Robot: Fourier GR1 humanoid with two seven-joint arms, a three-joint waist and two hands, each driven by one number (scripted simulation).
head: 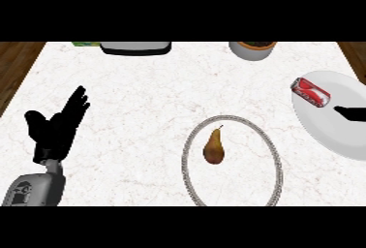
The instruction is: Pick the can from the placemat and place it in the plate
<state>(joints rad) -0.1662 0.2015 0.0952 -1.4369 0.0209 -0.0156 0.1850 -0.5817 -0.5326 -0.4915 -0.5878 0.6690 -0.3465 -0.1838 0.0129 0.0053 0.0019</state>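
The red can [311,92] lies on its side on the upper left part of the white plate [336,138] at the counter's right edge. Only a small black part of my right hand [352,113] shows at the picture's right edge, over the plate, just below and to the right of the can and apart from it. The round placemat [187,157] with a grey rim sits at centre bottom and bears a brown pear [214,147]. My left hand [55,127] rests open at the far left, fingers up, holding nothing.
At the counter's back edge stand a dark, flat appliance [136,47], a green item [86,44] beside it and a white pot [252,50] with dark contents. Wooden floor [14,63] shows beyond the counter's left and right sides.
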